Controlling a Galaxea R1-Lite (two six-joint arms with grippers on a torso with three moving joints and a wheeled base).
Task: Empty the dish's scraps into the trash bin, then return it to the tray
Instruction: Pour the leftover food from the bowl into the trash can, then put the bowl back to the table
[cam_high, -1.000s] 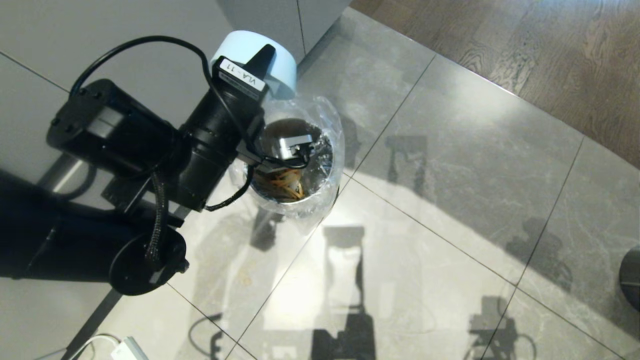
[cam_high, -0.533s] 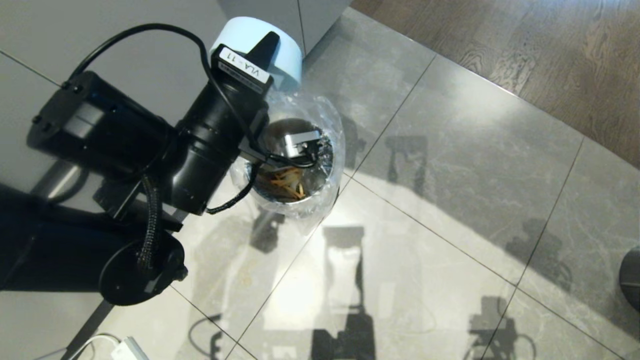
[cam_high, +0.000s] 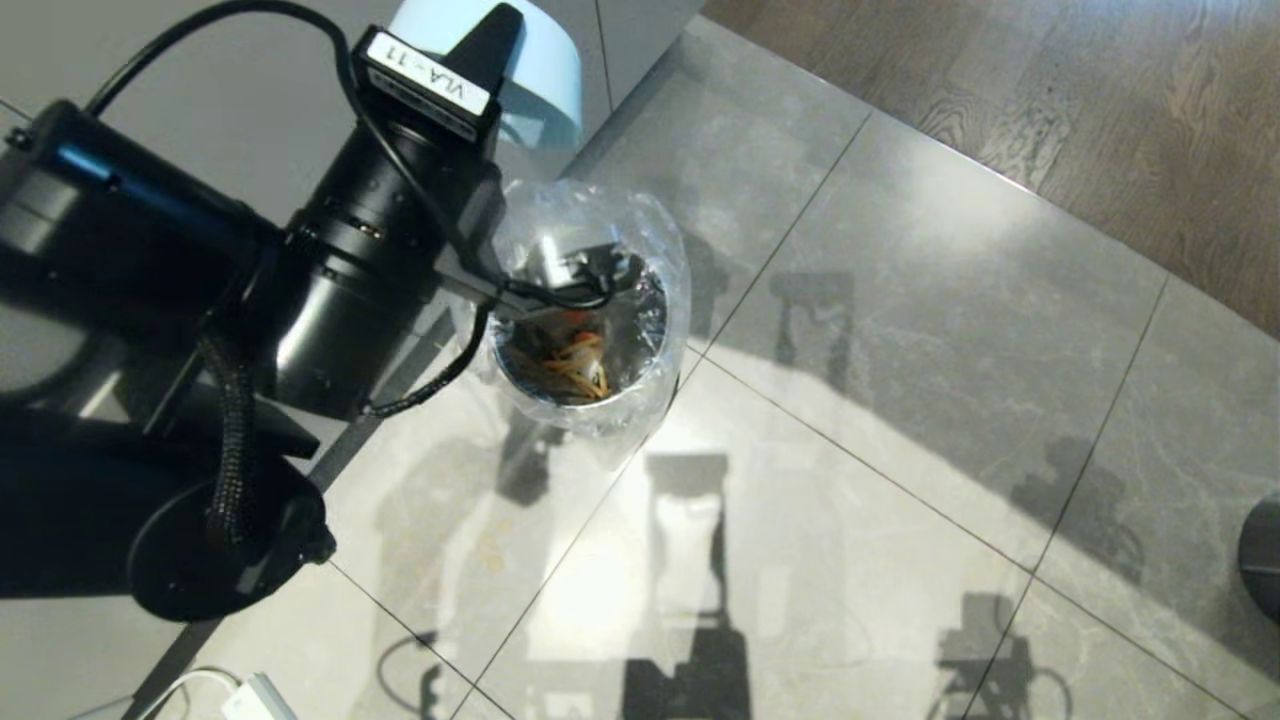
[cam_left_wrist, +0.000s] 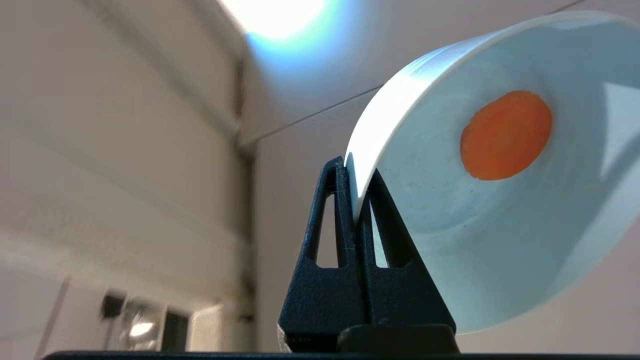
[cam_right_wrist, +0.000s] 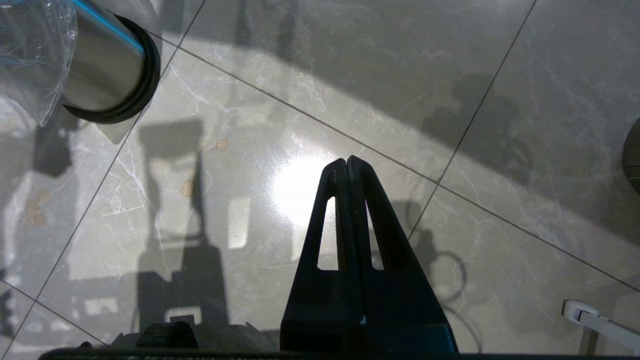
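Dish (cam_left_wrist: 500, 210) sits pinched by its rim in the left gripper (cam_left_wrist: 352, 170), both fingers pressed onto the thin pale-blue wall, one inside and one outside. It's tipped right over on edge, its hollow facing the wrist camera, and one round orange slice (cam_left_wrist: 506, 135) clings to the bottom of the bowl. From the head view the dish (cam_high: 545, 60) hangs up at the far side of the trash bin (cam_high: 585, 300), beyond its rim and not over the opening. Down in the bin, inside the crinkled clear bag (cam_high: 655, 230), lie the scraps (cam_high: 575, 360), a tangle of yellow and orange strips. Right gripper (cam_right_wrist: 348, 162) hangs over bare floor tiles (cam_right_wrist: 350, 75), well apart from the bin, fingers pressed together on nothing.
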